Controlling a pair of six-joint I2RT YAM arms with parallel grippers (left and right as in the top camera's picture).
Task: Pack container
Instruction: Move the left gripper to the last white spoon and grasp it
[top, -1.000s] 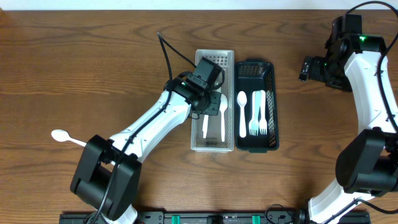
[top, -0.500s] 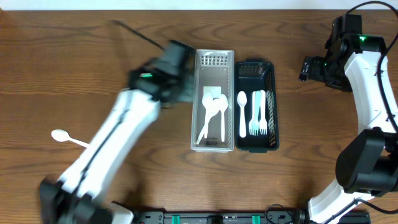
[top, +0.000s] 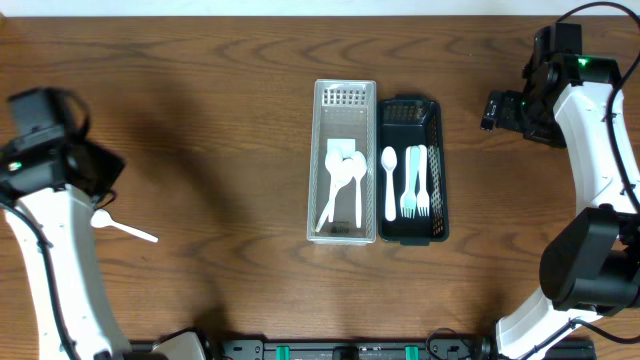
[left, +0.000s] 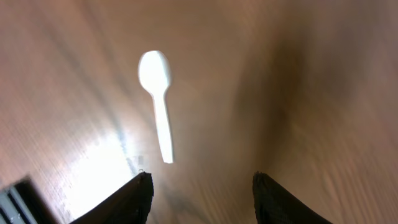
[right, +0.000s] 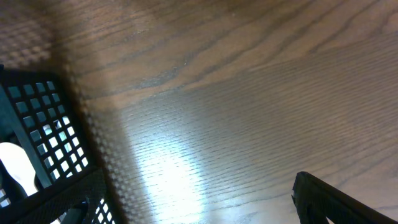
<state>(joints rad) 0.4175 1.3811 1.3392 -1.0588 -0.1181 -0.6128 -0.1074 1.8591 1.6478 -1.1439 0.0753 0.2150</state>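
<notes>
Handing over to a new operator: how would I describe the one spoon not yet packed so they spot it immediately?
Start at the clear tray mid-table, then look far left to the left gripper. By it lies a white plastic spoon, the only utensil on the bare table rather than inside a container.

I see the tabletop (top: 220, 90) below me as dark brown wood, its long grain running mostly side to side in the overhead view. A pale strip (top: 300, 5) borders it at 12 o'clock. At 6 o'clock a black rail (top: 350, 350) with green clips (top: 283, 351) lines its edge. In both wrist views, light glares off the wood at about 7 to 8 o'clock.
</notes>
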